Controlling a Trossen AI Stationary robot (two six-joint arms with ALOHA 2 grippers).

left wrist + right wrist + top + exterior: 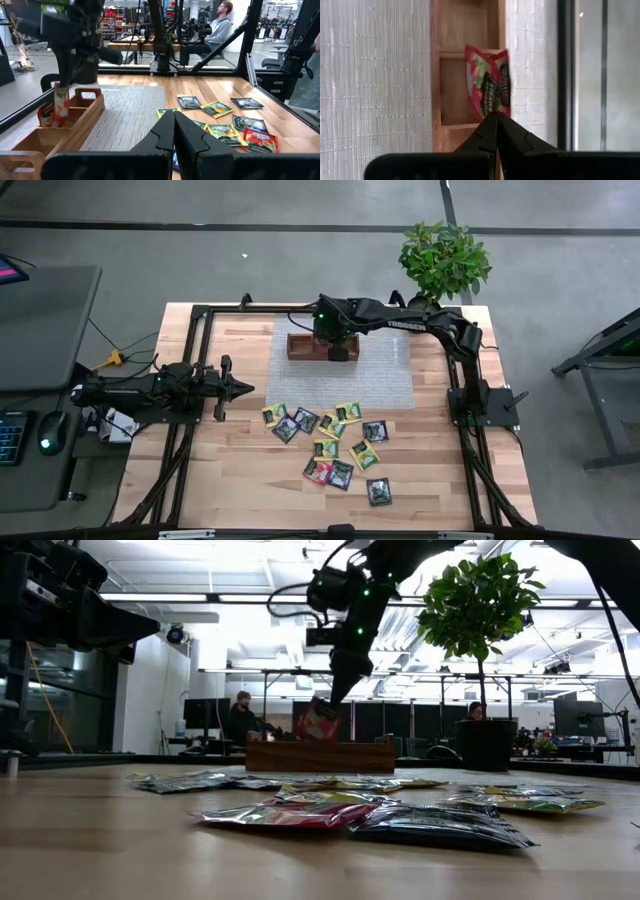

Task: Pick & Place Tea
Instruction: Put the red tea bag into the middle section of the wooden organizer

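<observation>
The right gripper [496,120], fingers pinched shut on a red tea packet [487,82] above the wooden tray [320,347], could snag it on a divider; left fingers shut, empty.

Grey concrete floor [250,270] surrounds the wooden table [230,480]; a potted plant [445,260] and a desk [40,330] stand nearby.

We read one word only: white capitals spelling "TROSSEN" along the right arm [415,323] in the high view. The red tea packet [488,82] in the right wrist view carries dark print, but we cannot make out its letters, nor those on the other packets [330,442].
</observation>
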